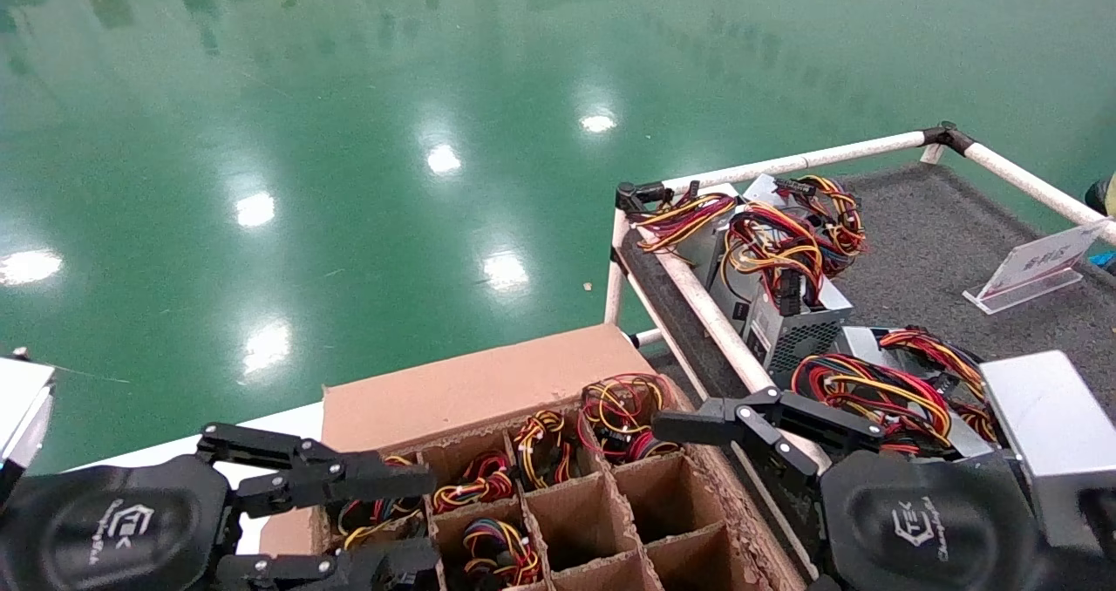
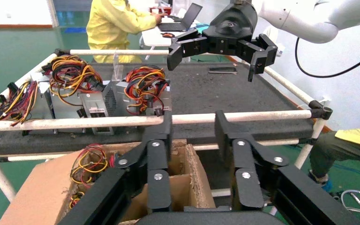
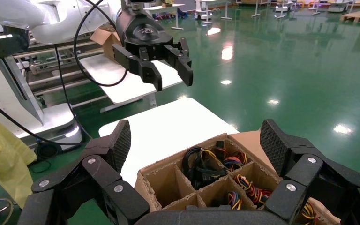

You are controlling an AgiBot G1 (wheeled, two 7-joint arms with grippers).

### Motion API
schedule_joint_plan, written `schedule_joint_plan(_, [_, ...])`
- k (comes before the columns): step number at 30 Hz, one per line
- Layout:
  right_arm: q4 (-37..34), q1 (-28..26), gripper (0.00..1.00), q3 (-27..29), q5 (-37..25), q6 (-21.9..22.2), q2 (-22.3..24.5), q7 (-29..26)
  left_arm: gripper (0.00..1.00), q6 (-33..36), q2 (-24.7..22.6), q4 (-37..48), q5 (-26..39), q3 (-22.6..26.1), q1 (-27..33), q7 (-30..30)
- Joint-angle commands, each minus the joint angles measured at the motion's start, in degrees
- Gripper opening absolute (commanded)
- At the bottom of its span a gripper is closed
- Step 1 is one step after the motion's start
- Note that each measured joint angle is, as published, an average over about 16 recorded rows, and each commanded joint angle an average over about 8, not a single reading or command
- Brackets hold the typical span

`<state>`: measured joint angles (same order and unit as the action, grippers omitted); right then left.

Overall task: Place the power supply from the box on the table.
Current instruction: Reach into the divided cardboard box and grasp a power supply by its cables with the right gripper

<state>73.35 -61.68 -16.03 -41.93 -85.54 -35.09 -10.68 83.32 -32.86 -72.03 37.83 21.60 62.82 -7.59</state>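
While both grippers — left gripper, right gripper — hang wide, box, several units on table.

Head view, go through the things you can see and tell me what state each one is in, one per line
Left tool: open, empty, above the box's left cells.
Right tool: open, empty, over the box's right edge.
Box: open-topped, some cells hold wire bundles, others are empty.
Power supply: in a far cell, not yet lifted.
Table: carries several silver units with loose wires and a sign holder.
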Motion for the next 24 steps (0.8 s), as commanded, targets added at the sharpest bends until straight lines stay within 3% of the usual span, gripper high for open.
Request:
schedule_joint_plan(1, [0.0, 0.0, 1.00, 0.0, 0.0, 0.0, 0.0, 0.0, 0.00, 0.0, 0.0, 0.0, 0.0, 0.0, 0.0, 0.0])
schedule_joint_plan(21, [0.0, 0.0, 1.00, 0.0, 0.0, 0.0, 0.0, 0.0, 0.00, 0.0, 0.0, 0.0, 0.0, 0.0, 0.0, 0.0])
schedule_joint_plan(22, [0.0, 0.0, 1.00, 0.0, 0.0, 0.0, 0.0, 0.0, 0.03, 0.0, 0.0, 0.0, 0.0, 0.0, 0.0, 0.0])
schedule_joint_plan(24, [0.0, 0.0, 1.00, 0.0, 0.0, 0.0, 0.0, 0.0, 0.25, 0.0, 0.0, 0.0, 0.0, 0.0, 0.0, 0.0])
